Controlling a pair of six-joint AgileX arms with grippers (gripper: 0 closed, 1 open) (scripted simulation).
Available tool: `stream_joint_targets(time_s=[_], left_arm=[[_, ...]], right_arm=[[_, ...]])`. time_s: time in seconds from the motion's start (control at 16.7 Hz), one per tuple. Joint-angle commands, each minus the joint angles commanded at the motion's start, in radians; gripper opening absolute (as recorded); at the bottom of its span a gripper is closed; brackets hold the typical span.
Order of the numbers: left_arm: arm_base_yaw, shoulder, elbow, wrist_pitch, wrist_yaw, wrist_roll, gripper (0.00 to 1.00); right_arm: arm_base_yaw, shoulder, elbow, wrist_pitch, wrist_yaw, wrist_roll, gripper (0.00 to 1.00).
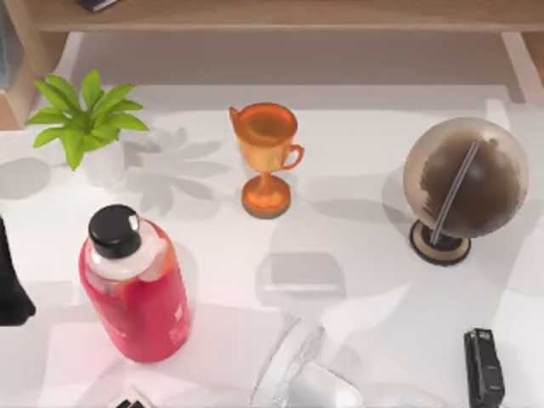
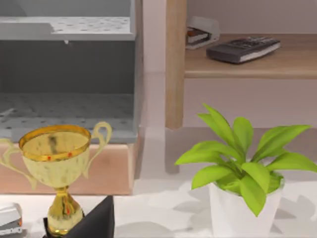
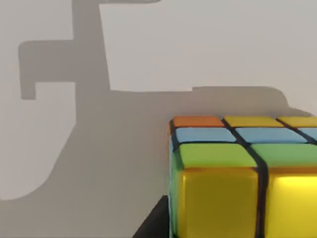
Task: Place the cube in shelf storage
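Observation:
The cube (image 3: 233, 178) fills the near part of the right wrist view, with yellow, green, blue and orange tiles split by dark lines. It hangs above the white table, casting a shadow far below, with my right gripper shut on it. One dark finger (image 3: 154, 222) shows at its edge. My right arm (image 1: 297, 372) is out of the top view. The shelf storage (image 1: 280, 15) is a light-brown wooden board along the far edge, and its upright panel (image 2: 176, 64) shows in the left wrist view. My left gripper (image 1: 10, 285) is parked at the left edge.
A gold trophy (image 1: 265, 157) stands mid-table, with a potted plant (image 1: 85, 123) far left, a globe (image 1: 463, 183) at the right, a red bottle (image 1: 136, 285) front left and a black stapler (image 1: 484, 365) front right. A calculator (image 2: 242, 49) lies on the shelf beside a grey tray unit (image 2: 64, 74).

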Motion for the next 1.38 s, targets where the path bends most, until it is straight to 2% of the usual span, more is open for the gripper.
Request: stream_joint_targets(time_s=[0.24,0.3,0.84,1.38], left_arm=[[0.0,0.0,0.0,0.0,0.0,0.0,1.0],[0.0,0.0,0.0,0.0,0.0,0.0,1.0],[0.0,0.0,0.0,0.0,0.0,0.0,1.0],[0.0,0.0,0.0,0.0,0.0,0.0,1.0]], right_arm=[[0.0,0.0,0.0,0.0,0.0,0.0,0.02],[0.0,0.0,0.0,0.0,0.0,0.0,0.0],[-0.004,-0.002,0.001,-0.002,0.001,0.0,0.0],[-0.007,-0.129,0.084,-0.129,0.064,-0.062,0.0]])
